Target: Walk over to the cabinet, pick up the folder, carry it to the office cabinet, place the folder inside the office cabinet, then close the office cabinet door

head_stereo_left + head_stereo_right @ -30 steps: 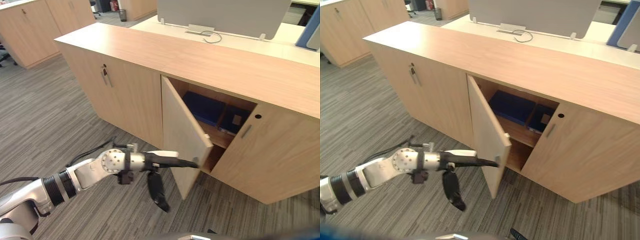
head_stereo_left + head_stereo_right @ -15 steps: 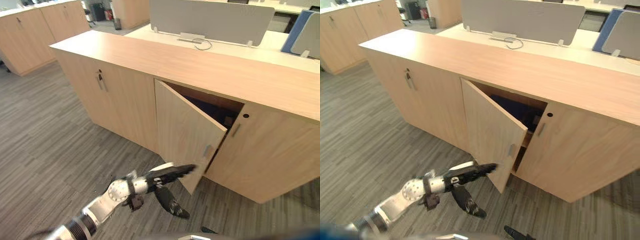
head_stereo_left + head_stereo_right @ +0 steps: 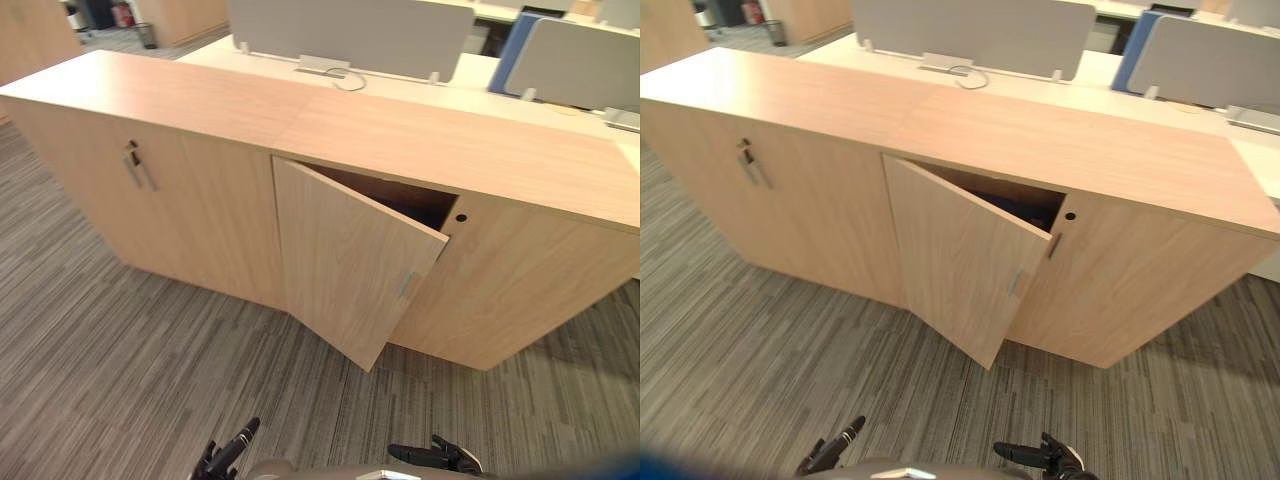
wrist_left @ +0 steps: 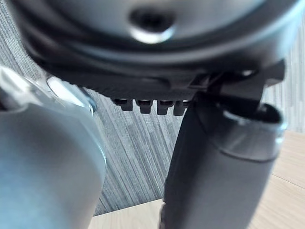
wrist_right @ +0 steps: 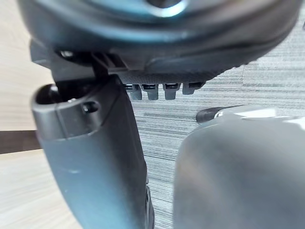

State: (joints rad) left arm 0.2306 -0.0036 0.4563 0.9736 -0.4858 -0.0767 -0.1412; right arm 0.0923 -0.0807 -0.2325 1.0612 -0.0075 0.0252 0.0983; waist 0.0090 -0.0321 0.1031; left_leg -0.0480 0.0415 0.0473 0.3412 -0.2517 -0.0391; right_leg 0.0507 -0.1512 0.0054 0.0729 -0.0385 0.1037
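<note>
**Cabinet door ajar, both hands low and empty**

The office cabinet (image 3: 300,110) runs long and low across the far side of the grey striped carpet (image 3: 120,370), all in light wood. Its door (image 3: 345,260), just right of the middle, stands partly open. It is hinged on its left edge and angled out toward the near side, with a slim handle (image 3: 407,284) near its free right edge. Behind the door a narrow wedge of the inside shows, dark with shadow, and whether the folder lies in there cannot be told. The panel to the right of the opening is shut and carries a small round lock (image 3: 460,217) near its upper left corner. The left part of the cabinet is shut too, with a pair of handles (image 3: 135,165) where its two panels meet.

The left hand (image 3: 228,452) shows at the near edge, left of centre, above the carpet and well apart from the door. Its fingers are straight and it has hold of nothing. The right hand (image 3: 435,458) shows at the near edge further right, with fingers stretched toward the left and the thumb raised, and it is likewise empty. Each wrist view looks past the thumb and the row of fingers to carpet and a strip of light wood.

Beyond the cabinet lies a white tabletop (image 3: 480,92). On it stand a grey screen (image 3: 340,30) and, further right, a blue screen (image 3: 510,45). A looped cable (image 3: 345,80) lies near the grey screen.
</note>
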